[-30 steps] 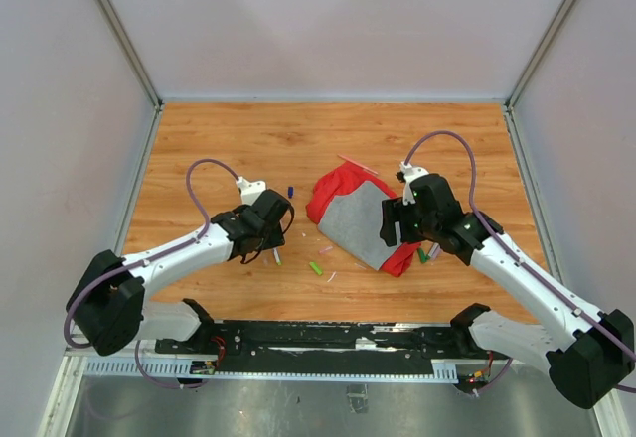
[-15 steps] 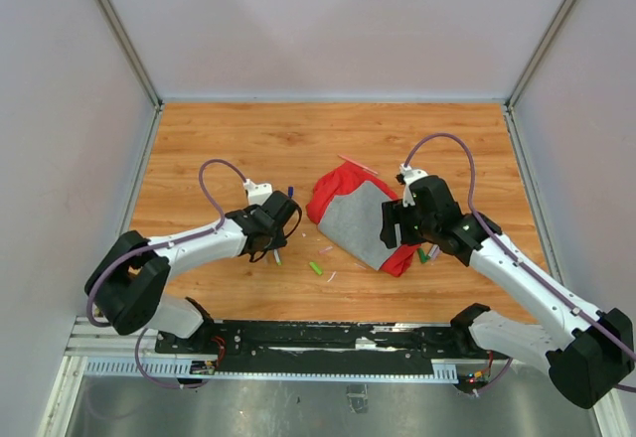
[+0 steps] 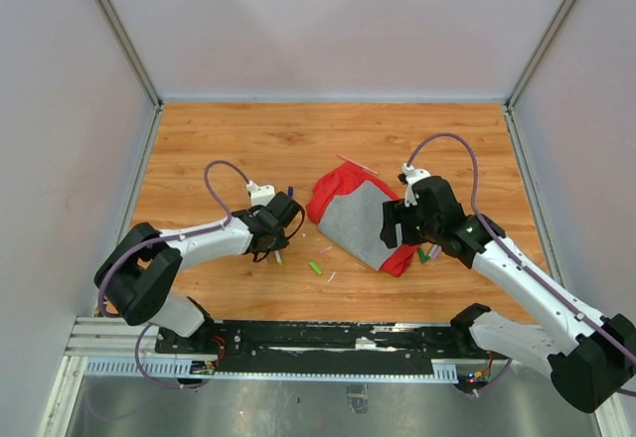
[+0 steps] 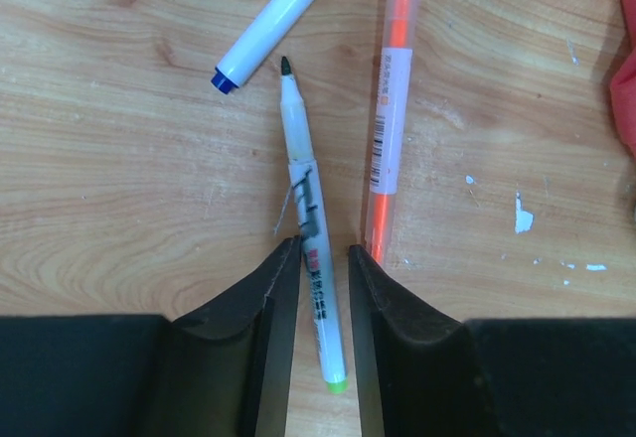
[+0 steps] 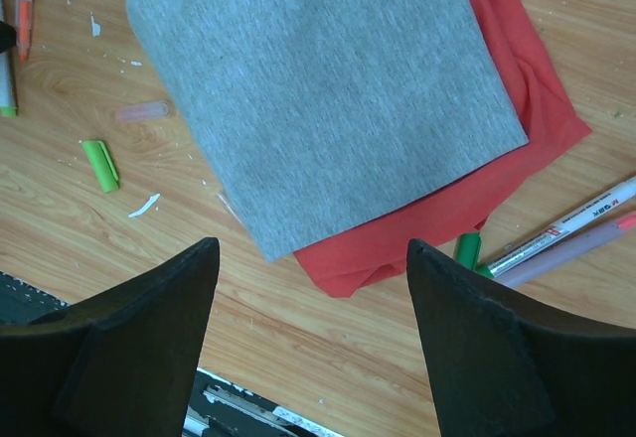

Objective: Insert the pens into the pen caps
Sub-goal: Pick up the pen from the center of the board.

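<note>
At the left, the left gripper [image 4: 324, 248] is low over the wooden table [image 3: 248, 139]. Its jaws stand narrow, with one finger at each side of the green-ended pen [image 4: 311, 228]. Whether they already press the barrel, I cannot tell. This pen lies flat on the wood without a cap, its dark tip pointing away from the fingers. Beyond the tip, close to it but apart, lies the blue-ended pen [image 4: 273, 22], turned at a slant. Just to the right of the green-ended pen, almost parallel to it, lies the orange pen [image 4: 390, 109].

Further right a green cap [image 5: 99, 164] lies alone on the table, and near it a pale pink cap [image 5: 144, 111] — both are close to the edge of the cloth [image 5: 328, 89], which is grey on top with red showing under it.

The right gripper [image 5: 310, 248] hangs above the near edge of the cloth with its jaws wide apart, and nothing is between them. To the right of the cloth lie a white pen [image 5: 566, 220] and a purplish pen [image 5: 576, 245] side by side, with a dark green piece [image 5: 467, 250] at their lower ends — cap or pen end, I cannot tell.
</note>
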`<state>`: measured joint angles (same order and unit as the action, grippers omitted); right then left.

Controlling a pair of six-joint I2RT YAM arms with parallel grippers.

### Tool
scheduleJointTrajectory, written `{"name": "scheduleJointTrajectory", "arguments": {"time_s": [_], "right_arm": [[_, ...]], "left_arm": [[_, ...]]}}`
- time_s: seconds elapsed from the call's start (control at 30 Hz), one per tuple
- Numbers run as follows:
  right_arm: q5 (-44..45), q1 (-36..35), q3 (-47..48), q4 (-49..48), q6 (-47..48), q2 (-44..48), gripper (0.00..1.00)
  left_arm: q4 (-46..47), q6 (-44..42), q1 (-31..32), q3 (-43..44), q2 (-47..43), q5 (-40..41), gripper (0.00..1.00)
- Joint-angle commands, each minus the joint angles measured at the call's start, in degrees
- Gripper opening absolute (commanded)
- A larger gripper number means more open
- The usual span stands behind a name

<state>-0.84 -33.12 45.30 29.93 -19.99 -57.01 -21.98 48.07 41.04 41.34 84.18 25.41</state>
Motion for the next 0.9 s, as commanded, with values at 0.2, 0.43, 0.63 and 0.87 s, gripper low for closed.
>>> {"name": "scheduleJointTrajectory", "arguments": {"time_s": [0.2,0.43,0.63,0.87], "right_arm": [[1.4,-0.5,-0.5,1.1,-1.1,2.3,0.77],[1.5,-0.4,-0.7,1.2,-0.9,2.3,0.77],[1.7,-0.5,-1.1,1.1,-1.0,2.7,0.77],[1.6,-0.5,-1.6,1.0,-1.0,3.7,0.77]], "left_arm": [[1.8,1.4,0.4,-0.1,2.3,1.5,0.26],[2.2,1.8,0.5,-1.1,2.7,1.9,0.22],[2.2,2.2,0.4,-1.6,2.4,2.3,0.19],[1.7,2.6,0.4,-1.9,1.1,2.8,0.06]]}}
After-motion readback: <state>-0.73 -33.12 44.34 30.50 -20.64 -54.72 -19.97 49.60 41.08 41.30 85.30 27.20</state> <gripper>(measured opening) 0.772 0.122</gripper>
